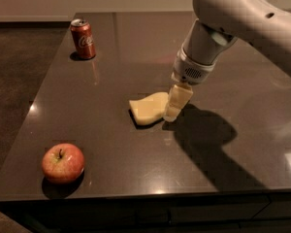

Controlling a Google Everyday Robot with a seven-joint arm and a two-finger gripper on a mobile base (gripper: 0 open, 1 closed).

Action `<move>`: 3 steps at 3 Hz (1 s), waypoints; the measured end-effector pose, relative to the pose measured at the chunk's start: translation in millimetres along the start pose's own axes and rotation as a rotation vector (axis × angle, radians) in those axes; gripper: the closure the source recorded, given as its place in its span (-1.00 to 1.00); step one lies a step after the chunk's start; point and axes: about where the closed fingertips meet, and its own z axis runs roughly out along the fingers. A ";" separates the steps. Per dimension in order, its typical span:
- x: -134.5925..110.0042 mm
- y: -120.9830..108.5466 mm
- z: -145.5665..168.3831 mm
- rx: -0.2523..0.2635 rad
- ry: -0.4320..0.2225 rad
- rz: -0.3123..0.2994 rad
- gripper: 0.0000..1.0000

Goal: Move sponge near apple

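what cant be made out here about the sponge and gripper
Camera view: the sponge's right edge is hidden behind the gripper, low over the table; contact between them is unclear.
The arm runs off the top and right edges.
The cola can's back faces away from the camera.

The gripper (pixel 177 106) sits at the sponge's (pixel 146 110) 3 o'clock edge, with the arm (pixel 203 42) rising toward 1 o'clock and blocking that side. From the sponge toward the apple (pixel 63 163) at 8 o'clock runs open dark tabletop (pixel 102 135), a free lane. A red cola can (pixel 83 39) stands well apart at 11 o'clock, near the far left edge.
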 end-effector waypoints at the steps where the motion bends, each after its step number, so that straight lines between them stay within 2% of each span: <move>1: 0.7 5.4 3.1 -0.014 -0.015 -0.026 -0.19; 3: 0.1 24.8 -15.4 -0.008 -0.054 -0.076 0.74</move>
